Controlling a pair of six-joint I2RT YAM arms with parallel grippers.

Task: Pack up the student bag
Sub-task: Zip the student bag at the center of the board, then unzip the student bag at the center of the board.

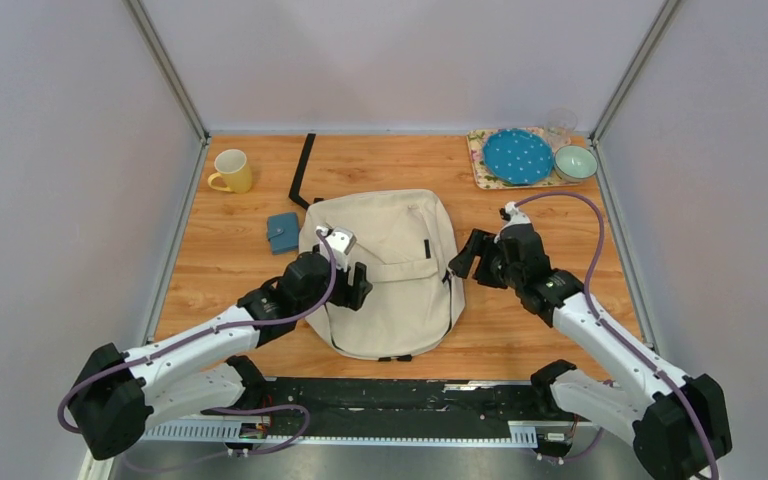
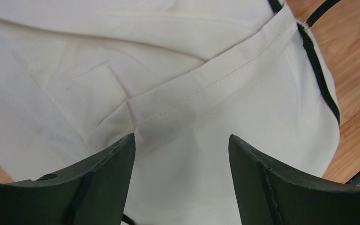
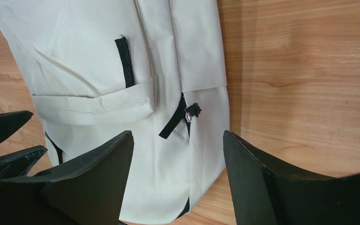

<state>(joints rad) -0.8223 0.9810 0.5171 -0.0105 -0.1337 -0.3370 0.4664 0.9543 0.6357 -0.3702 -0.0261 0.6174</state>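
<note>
We see a wooden table (image 1: 230, 290) with the student bag (image 1: 400, 230) lying flat at its middle; a blue wallet (image 1: 283, 232) lies just beside the bag's left edge, a yellow mug (image 1: 232, 171) and a black strap (image 1: 303, 170) sit at back left, and a floral tray (image 1: 480, 168) at back right

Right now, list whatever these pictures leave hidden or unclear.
- Inside the student bag: every view, closed fabric hides it.
- Part of the bag's front: top view, the left arm covers it.
- Blue wallet: top view, closed, contents hidden.
- Clear glass: top view, faint, contents unreadable.
- Bag's outline: left wrist view, cut by frame edges.
</note>
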